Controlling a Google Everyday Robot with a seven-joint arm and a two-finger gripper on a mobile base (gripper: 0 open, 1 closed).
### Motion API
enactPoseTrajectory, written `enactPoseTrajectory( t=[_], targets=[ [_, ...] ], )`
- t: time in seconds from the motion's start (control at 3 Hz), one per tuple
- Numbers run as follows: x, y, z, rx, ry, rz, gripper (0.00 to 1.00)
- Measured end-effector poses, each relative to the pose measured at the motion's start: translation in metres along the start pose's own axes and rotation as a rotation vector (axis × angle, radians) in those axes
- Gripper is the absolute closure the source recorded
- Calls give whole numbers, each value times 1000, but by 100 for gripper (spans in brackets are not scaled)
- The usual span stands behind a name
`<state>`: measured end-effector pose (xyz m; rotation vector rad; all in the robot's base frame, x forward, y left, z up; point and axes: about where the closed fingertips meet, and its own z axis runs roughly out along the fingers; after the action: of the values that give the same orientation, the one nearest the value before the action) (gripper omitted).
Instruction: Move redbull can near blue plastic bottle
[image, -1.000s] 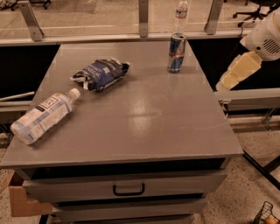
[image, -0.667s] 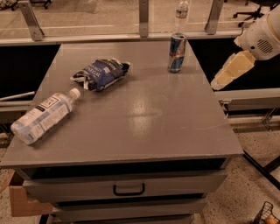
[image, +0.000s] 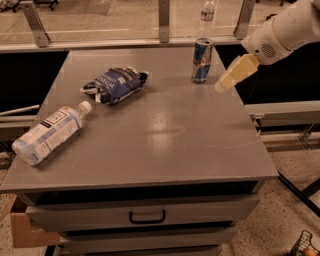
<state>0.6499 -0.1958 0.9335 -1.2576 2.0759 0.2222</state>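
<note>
The redbull can (image: 202, 60) stands upright near the far right of the grey table (image: 165, 145). The blue plastic bottle (image: 49, 133) lies on its side at the table's left edge, white cap pointing toward the middle. My gripper (image: 225, 83) hangs at the end of the white arm coming in from the upper right. It is just to the right of the can, about level with the can's lower half, and apart from it. It holds nothing that I can see.
A crinkled dark-blue snack bag (image: 115, 84) lies between the can and the bottle. A small clear bottle (image: 207, 16) stands behind the table near a rail. A drawer handle (image: 147, 217) is below the front edge. A cardboard box (image: 20, 231) sits at the lower left.
My gripper and arm have moved left and slightly up, from beyond the table's right edge to just beside the can. The can, bottle and bag have not moved.
</note>
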Motion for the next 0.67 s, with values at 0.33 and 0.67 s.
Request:
enactPoseTrajectory(
  t=[0.33, 0.67],
  targets=[
    [-13, -18, 34, 23, -21, 9, 0],
    [-25, -33, 58, 42, -44, 40, 0]
  ],
)
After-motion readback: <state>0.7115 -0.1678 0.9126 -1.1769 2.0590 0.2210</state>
